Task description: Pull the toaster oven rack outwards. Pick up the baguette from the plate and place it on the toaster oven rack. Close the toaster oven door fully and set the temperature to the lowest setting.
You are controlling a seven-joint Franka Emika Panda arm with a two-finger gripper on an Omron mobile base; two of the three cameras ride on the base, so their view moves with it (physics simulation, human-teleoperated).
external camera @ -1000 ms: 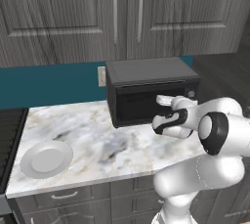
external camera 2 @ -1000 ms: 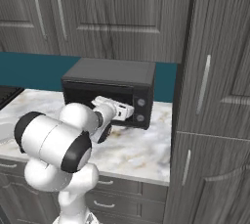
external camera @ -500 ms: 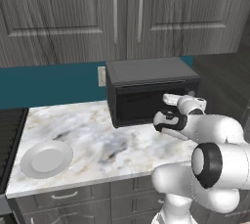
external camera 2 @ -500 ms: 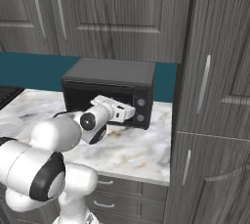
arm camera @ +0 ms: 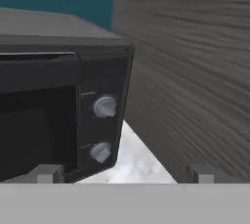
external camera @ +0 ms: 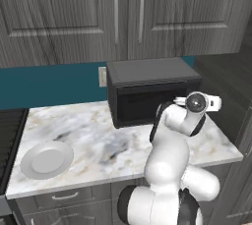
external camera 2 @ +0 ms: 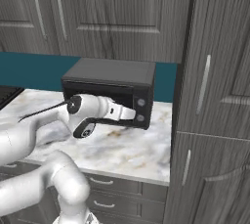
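The toaster oven (external camera: 150,91) stands at the back of the marble counter, and its toaster oven door (arm camera: 34,120) is up against the front. The dark glass hides the toaster oven rack. Two round knobs (arm camera: 104,106) sit one above the other on the right front panel. My gripper (arm camera: 124,174) is open, with nothing between its fingertips (arm camera: 46,173), close in front of the oven's lower right corner near the lower knob (arm camera: 100,152). From the right base view the gripper (external camera 2: 131,114) is level with the knob panel. The white plate (external camera: 47,159) lies bare at the counter's front left. The baguette is out of view.
A tall grey cabinet wall (external camera 2: 210,96) rises right beside the oven's knob side. Upper cabinets (external camera: 128,13) hang above the oven. A dark stove edge (external camera: 10,135) borders the counter on the left. Bare marble (external camera: 98,135) lies between plate and oven.
My hand has moved right along the oven front, from the door window to the knob panel, and the arm's elbow has swung round. The jaws stayed open.
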